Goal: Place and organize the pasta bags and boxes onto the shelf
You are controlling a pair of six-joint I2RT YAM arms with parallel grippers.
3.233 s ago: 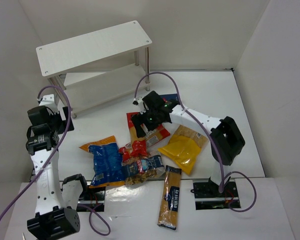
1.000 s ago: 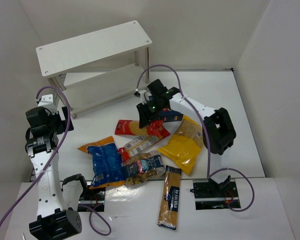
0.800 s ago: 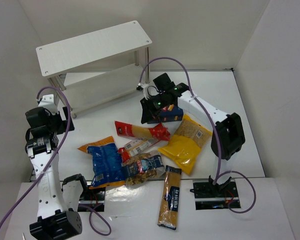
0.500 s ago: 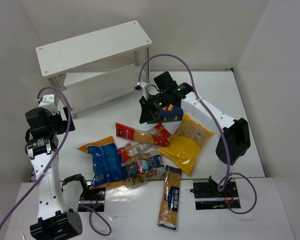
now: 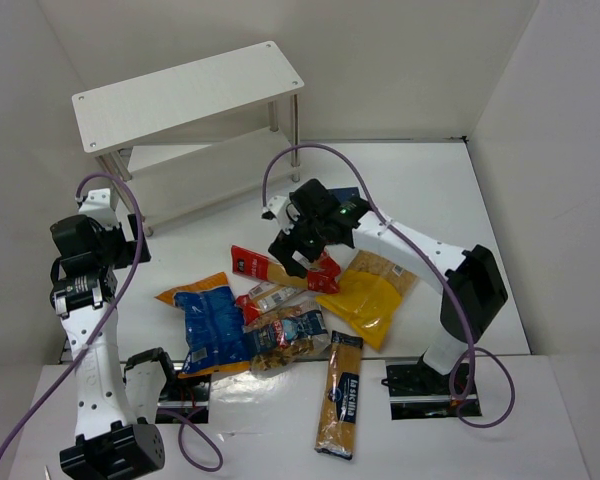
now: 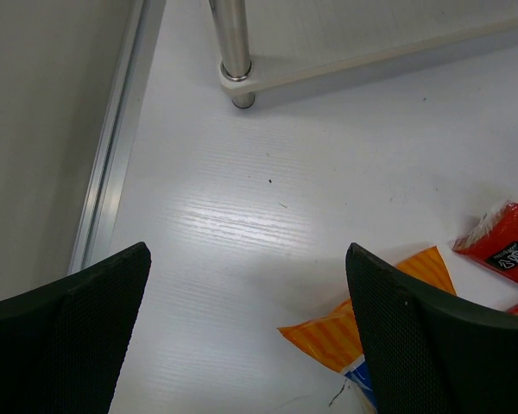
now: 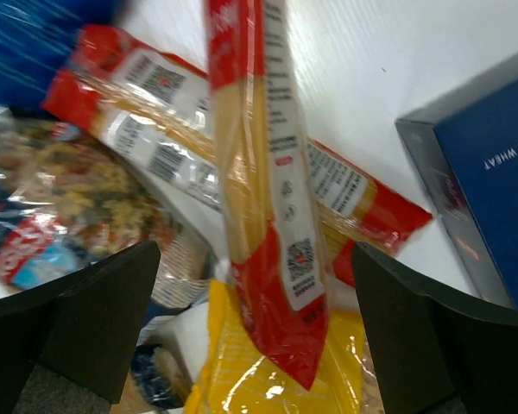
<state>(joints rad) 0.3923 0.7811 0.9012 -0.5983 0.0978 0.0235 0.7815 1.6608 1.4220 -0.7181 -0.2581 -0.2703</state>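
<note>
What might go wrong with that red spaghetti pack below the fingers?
1. The right gripper is open above the long spaghetti pack. Pinched across its thin side, it may slip or droop.
2. It crosses over a second red pack and a yellow bag, so those might get dragged along.

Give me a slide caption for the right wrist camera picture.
Right gripper, fingers open, over two crossed red-and-clear spaghetti packs; dark blue box at right.
</note>
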